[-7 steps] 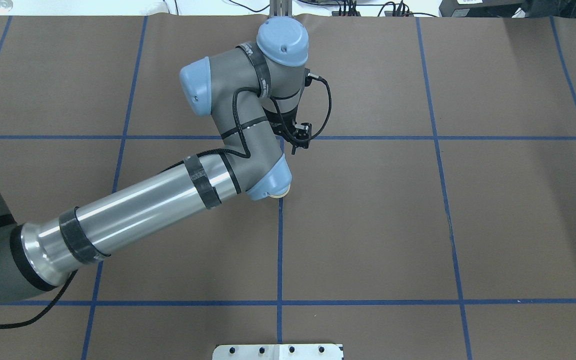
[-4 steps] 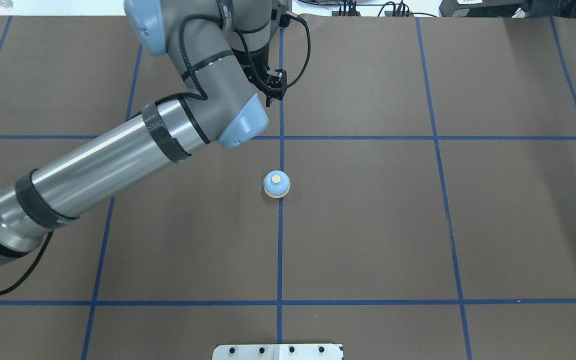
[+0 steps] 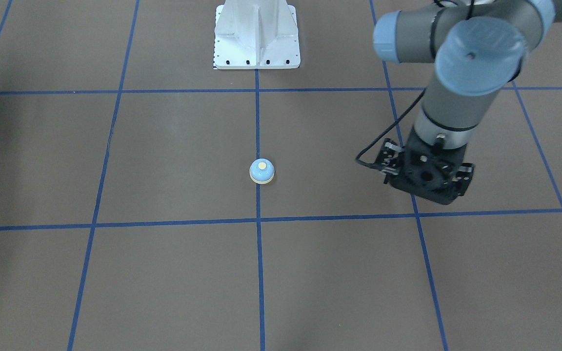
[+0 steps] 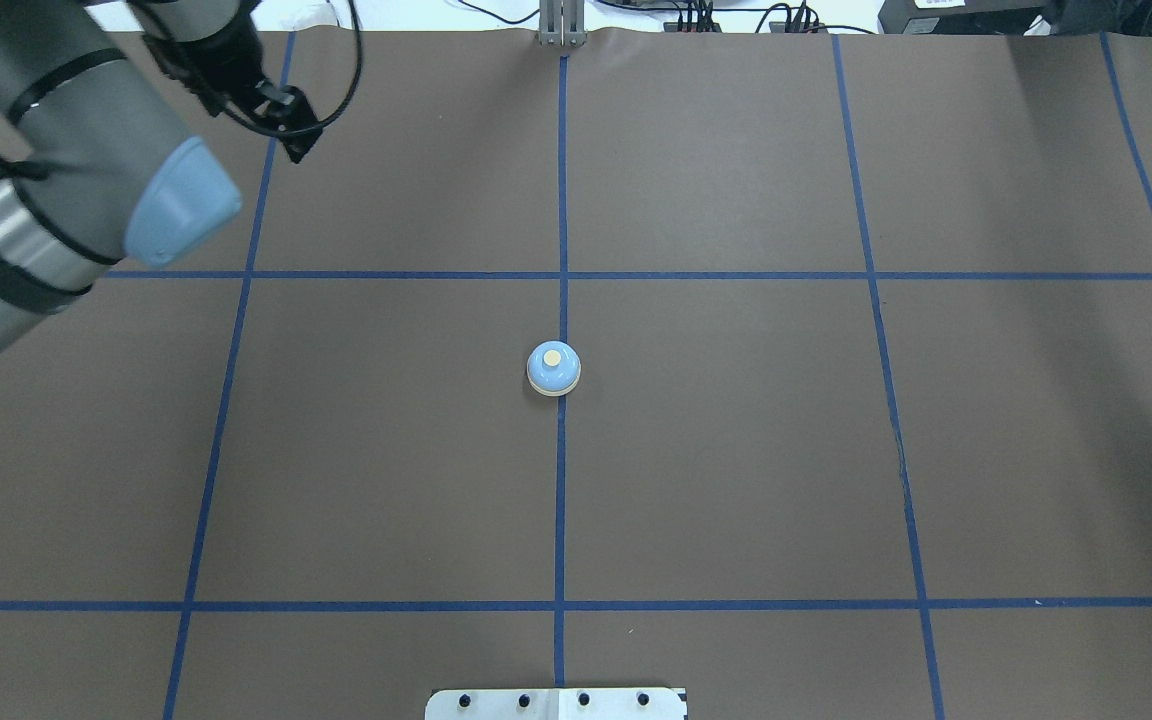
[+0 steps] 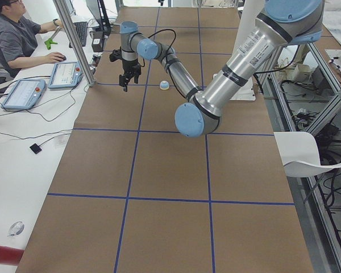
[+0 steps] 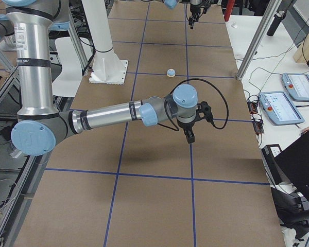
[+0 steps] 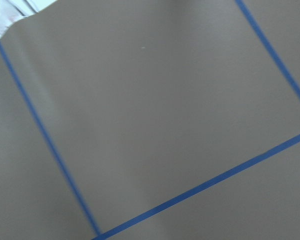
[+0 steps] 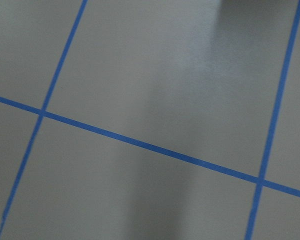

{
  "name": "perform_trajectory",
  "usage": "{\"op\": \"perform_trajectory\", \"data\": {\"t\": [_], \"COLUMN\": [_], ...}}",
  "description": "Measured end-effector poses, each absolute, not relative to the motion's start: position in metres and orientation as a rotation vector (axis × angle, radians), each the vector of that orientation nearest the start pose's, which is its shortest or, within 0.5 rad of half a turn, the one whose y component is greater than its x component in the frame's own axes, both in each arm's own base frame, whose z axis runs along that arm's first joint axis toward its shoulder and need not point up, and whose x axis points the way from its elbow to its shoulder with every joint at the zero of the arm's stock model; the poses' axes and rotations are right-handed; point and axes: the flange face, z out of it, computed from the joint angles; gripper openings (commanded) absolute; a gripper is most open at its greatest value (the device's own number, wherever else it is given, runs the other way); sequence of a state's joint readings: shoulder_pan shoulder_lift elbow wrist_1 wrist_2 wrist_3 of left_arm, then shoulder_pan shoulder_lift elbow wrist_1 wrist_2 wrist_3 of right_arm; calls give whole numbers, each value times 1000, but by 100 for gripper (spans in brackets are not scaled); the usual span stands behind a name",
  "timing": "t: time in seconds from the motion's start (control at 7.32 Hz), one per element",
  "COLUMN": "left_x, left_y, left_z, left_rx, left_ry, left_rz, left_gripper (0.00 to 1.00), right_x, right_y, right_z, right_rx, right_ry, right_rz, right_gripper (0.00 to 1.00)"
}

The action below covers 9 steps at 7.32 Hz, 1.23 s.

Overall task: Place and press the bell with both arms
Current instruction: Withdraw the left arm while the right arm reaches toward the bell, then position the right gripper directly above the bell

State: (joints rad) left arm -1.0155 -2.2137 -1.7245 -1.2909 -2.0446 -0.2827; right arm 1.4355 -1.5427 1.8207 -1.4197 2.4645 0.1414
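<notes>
The light blue bell point(image 4: 553, 368) with a cream button stands upright on the centre tape line, also in the front view point(image 3: 262, 171). Nothing touches it. My left gripper point(image 4: 291, 135) hangs raised over the far left of the table, well away from the bell; in the front view point(image 3: 427, 185) its jaws look spread and empty. My right gripper point(image 6: 189, 135) shows only in the exterior right view, raised over the table's right end; I cannot tell whether it is open or shut. Both wrist views show only brown table and blue tape, but for a white surface past the table edge in a corner of the left one.
The white pedestal base point(image 3: 256, 44) stands at the robot's edge of the table. Blue tape lines point(image 4: 561, 500) mark a grid on the brown cover. An operator point(image 5: 11, 34) sits at a side desk with tablets point(image 5: 68, 74). A metal frame post point(image 5: 74, 40) stands beside the table.
My left arm has swung from over the bell to the far left of the table. The bell, half hidden under the wrist before, now stands fully uncovered in the same spot.
</notes>
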Motion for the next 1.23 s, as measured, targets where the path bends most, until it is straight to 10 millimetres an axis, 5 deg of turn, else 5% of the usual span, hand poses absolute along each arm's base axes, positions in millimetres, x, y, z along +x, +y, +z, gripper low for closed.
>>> {"op": "perform_trajectory", "data": {"t": [0.27,0.55,0.82,0.96,1.23], "left_x": [164,52,-49,-83,-107], "left_y": [-581,-534,-473,-438,-391], "left_z": [369,486,568,599,636], "left_rx": [137,49,43,63,84], "left_ry": [672,675,692,709,720], "left_rz": [254,180,140,115,103], "left_gripper": [100,100,100,100,100], "right_x": [-92,-200,-294,-328,-398], "right_y": [-510,-510,-490,-481,-449], "right_z": [425,344,283,254,197], "right_rx": [224,174,128,103,82], "right_ry": [-976,-1013,-1024,-1006,-915], "right_rz": [-163,-149,-97,-70,-45], "right_gripper": [100,100,100,100,97]}}
